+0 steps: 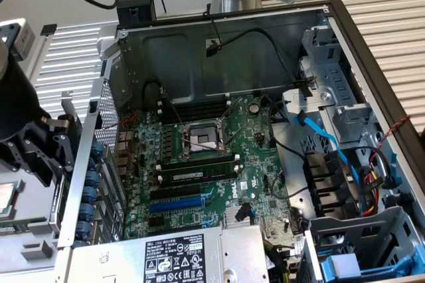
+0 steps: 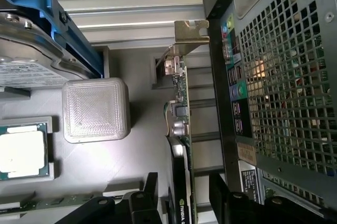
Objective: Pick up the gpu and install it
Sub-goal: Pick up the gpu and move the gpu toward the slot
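The gripper (image 2: 184, 208) sits closest in the wrist view. Its 2 black fingers (image 2: 141, 203), cut off at the frame edge, stand spread apart with the gpu (image 2: 181, 129) between them. There is a gap on each side, so nothing is clamped.

The gpu stands on edge outside the computer case (image 2: 284, 77), just beside its perforated steel wall. It shows as a thin green board strip studded with small metal parts, with its bent silver bracket (image 2: 190, 32) at the far end. Its black shroud runs down between the fingers and is cropped.

Near it lie:
- a white block (image 2: 95, 109) with a fine ribbed texture and rounded corners
- a square processor (image 2: 21, 153) with a dull metal lid, partly cropped
- a blue plastic caddy (image 2: 37, 8)

In the exterior view the gripper is a dark mass outside the case at the exterior view's left. The green motherboard (image 1: 199, 157) lies inside the case, its near edge hidden under a grey power supply (image 1: 172, 256).
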